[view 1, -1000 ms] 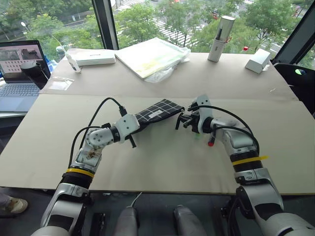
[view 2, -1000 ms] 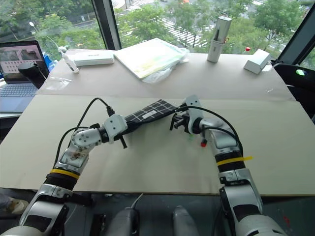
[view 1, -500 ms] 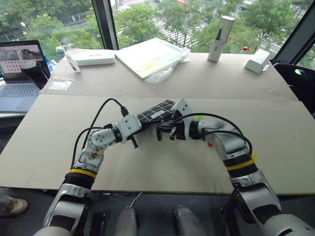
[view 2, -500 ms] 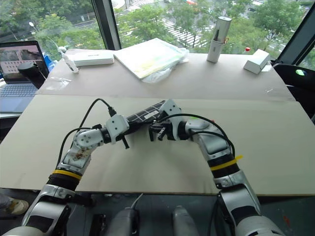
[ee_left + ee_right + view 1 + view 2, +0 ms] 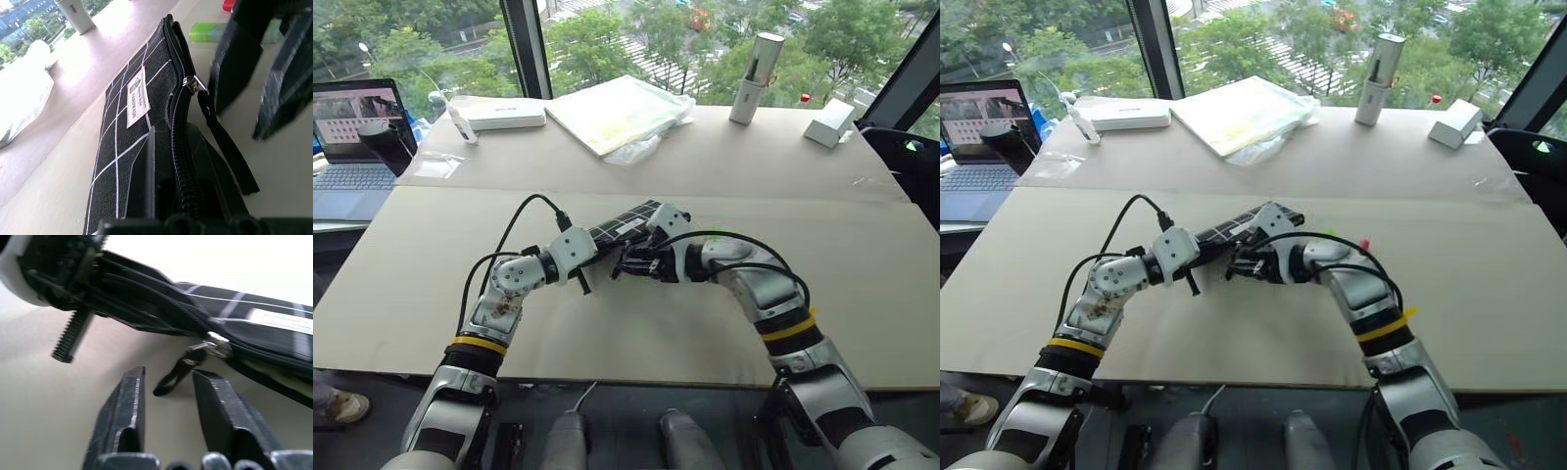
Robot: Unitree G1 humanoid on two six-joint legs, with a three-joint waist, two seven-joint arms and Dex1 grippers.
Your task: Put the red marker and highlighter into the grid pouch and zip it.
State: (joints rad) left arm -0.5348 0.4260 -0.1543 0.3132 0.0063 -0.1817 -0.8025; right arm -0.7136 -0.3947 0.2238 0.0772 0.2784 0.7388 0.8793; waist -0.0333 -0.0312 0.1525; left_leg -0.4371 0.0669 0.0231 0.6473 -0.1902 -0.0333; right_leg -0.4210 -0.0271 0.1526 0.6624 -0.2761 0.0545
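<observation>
The grid pouch (image 5: 632, 221), black with white lines, is held up above the table, and my left gripper (image 5: 594, 251) is shut on the zipper edge at its near end. The zipper slider (image 5: 194, 83) sits a little beyond those fingers, and its black pull strap (image 5: 174, 377) hangs free. My right gripper (image 5: 164, 375) is open, low over the table, with a fingertip on each side of the strap's end. The light-green highlighter (image 5: 210, 31) and the red marker (image 5: 229, 5) lie just past the pouch's far end, behind my right arm (image 5: 1363, 244).
Along the table's far side stand a laptop (image 5: 352, 147), a white box (image 5: 504, 115), a bagged stack of paper (image 5: 622, 113), a silver cylinder (image 5: 754, 64) and a small white box (image 5: 829, 122). A seam (image 5: 450, 189) crosses the table behind the pouch.
My right gripper has swung left from beside the pens to the pouch's zipper pull, and its fingers have opened. The left gripper has kept its hold and place.
</observation>
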